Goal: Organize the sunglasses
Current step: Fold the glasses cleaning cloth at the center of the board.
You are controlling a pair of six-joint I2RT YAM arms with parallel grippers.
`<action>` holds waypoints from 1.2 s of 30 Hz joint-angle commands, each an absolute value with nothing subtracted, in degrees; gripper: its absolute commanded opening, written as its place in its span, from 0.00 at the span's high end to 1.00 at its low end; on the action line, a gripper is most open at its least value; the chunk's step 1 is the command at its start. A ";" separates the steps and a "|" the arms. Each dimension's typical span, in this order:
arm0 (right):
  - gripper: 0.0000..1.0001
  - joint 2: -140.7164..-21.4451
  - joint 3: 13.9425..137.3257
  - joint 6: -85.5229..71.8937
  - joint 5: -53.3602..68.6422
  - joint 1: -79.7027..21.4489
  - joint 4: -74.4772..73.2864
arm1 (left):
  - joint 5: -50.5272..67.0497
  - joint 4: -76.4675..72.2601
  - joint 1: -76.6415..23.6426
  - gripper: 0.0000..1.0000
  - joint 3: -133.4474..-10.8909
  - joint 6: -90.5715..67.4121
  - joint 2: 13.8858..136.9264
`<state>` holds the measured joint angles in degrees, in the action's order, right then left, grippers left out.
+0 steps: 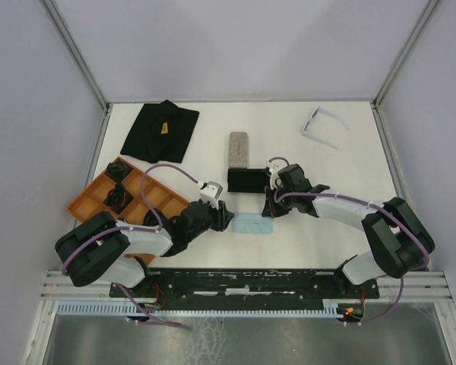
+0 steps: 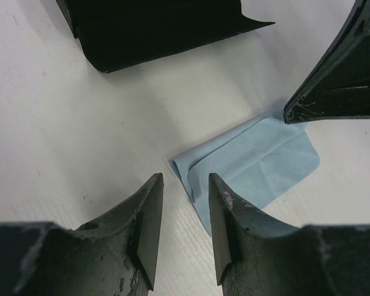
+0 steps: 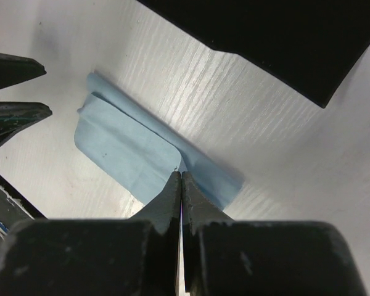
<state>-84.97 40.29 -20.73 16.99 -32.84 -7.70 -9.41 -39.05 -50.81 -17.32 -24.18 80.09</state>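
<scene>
Your pale-framed sunglasses (image 1: 320,125) lie unfolded at the far right of the table (image 1: 304,243), well apart from both arms. Nearer the middle, your right gripper (image 3: 181,177) is clenched on one edge of the light blue cloth (image 2: 259,160), just in front of the black case (image 1: 247,180). Your left gripper (image 2: 185,216) stands parted over the cloth's other end, grasping nothing.

Count, as I see it from above — pale-framed sunglasses (image 1: 310,123): 1 pair | cases: 2, one grey case (image 1: 239,147) and one black case (image 1: 247,180) | light blue cloth (image 1: 253,224): 1 | black folded fabric (image 1: 161,131): 1 | orange tray (image 1: 166,201): 1 | dark items (image 1: 115,199) in its compartments: at least 3 — I can't tell what they are.
</scene>
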 commanded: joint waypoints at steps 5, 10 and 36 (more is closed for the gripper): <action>1.00 -82.91 38.78 -18.42 21.07 -32.53 -5.47 | -9.43 -39.93 -50.58 0.58 -19.34 -23.67 79.88; 1.00 -82.70 38.57 -17.53 22.00 -32.54 -6.82 | -9.41 -39.91 -50.60 0.58 -19.37 -23.55 79.85; 1.00 -83.46 38.78 -17.43 24.96 -32.54 -11.24 | -9.18 -39.48 -50.50 0.59 -19.67 -23.39 79.95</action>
